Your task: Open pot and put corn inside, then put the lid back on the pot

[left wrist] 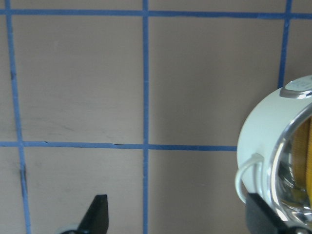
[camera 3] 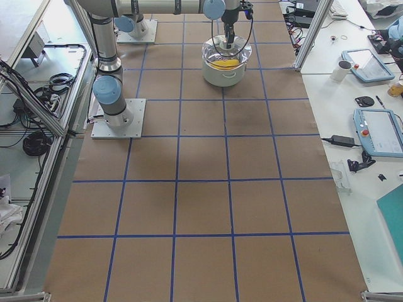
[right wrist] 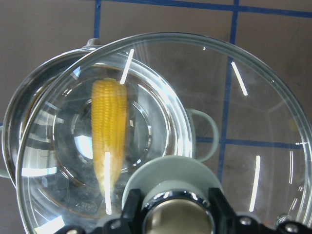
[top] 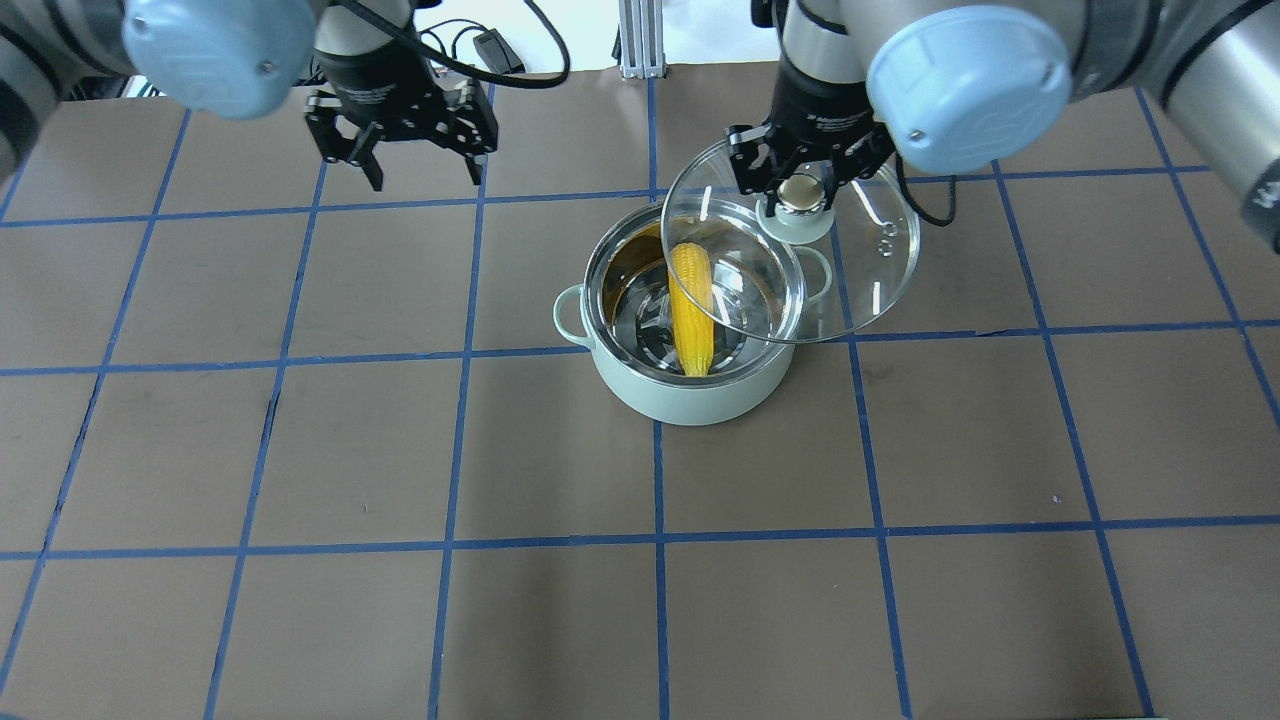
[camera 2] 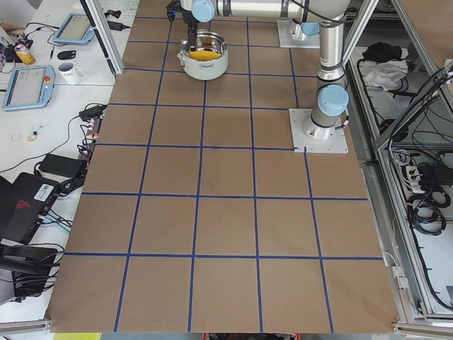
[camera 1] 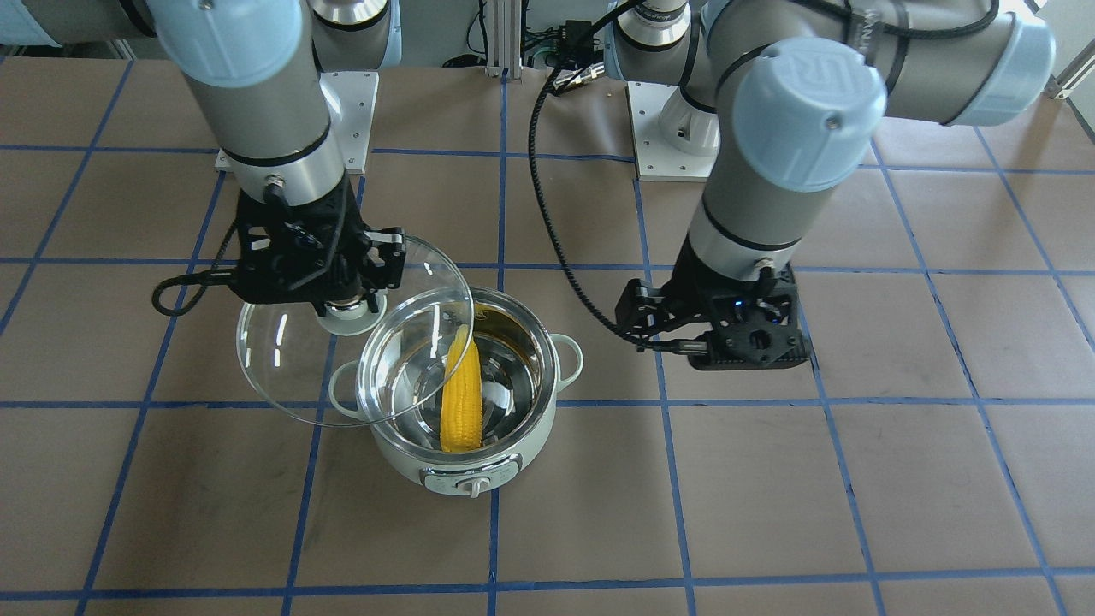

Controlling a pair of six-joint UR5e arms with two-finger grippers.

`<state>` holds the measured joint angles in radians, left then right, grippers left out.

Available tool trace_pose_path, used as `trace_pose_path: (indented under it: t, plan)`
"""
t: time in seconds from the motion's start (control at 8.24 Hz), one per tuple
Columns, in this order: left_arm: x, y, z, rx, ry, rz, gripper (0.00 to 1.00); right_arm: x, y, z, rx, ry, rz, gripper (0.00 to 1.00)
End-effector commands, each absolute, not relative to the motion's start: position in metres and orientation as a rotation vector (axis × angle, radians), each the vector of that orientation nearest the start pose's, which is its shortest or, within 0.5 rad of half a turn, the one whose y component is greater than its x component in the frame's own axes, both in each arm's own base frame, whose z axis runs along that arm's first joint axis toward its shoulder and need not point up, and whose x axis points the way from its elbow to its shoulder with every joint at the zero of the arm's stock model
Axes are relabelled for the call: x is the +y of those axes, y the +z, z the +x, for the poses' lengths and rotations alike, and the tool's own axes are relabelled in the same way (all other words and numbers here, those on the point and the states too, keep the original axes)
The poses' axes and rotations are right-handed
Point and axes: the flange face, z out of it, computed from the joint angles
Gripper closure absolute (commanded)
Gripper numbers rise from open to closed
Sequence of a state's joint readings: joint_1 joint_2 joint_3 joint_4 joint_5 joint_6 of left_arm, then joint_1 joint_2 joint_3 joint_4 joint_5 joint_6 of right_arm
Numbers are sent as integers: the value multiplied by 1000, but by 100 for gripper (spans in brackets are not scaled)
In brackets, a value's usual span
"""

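The mint-green pot (top: 690, 400) stands open mid-table, control panel (camera 1: 472, 479) facing away from the robot. The yellow corn (top: 692, 310) lies inside it, leaning on the steel wall; it also shows in the front view (camera 1: 462, 393) and through the glass in the right wrist view (right wrist: 109, 131). My right gripper (top: 800, 192) is shut on the knob of the glass lid (top: 880, 250) and holds it tilted above the pot's right side, partly overlapping the rim. My left gripper (top: 425, 178) is open and empty, behind and to the left of the pot, whose side shows in its wrist view (left wrist: 258, 131).
The brown table (top: 300, 450) is marked with a blue tape grid. The arm base plates (camera 1: 671, 128) sit at the robot's edge. Tablets and a mug (camera 2: 69, 71) lie on side benches beyond the far table edge.
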<state>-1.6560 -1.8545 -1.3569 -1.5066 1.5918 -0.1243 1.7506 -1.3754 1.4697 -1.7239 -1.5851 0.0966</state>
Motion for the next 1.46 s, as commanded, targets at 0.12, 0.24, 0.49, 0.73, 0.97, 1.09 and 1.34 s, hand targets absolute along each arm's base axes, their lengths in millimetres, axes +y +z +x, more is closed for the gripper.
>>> trace_pose_path:
  t: [0.12,0.24,0.49,0.73,0.97,1.09,1.34]
  plan:
    - [-573,502,-113,3097,-116,-93,0,-553,409,301,3123,-105,-98,89]
    - [-571,504,-112,3092,-118,-51,0,-553,395,308,3133,-72,-103,89]
    - [-568,508,-114,3096,-130,-41,0,-556,379,311,3149,-39,-108,89]
    - [-567,507,-115,3093,-127,-38,0,-555,366,313,3143,-17,-116,89]
    - [-567,498,-115,3096,-99,-38,0,-559,363,316,3132,-57,-122,89]
    - [-566,497,-115,3099,-97,-38,0,-560,360,316,3133,-50,-125,89]
    - [-565,489,-115,3100,-71,-37,0,-558,359,319,3134,-51,-132,89]
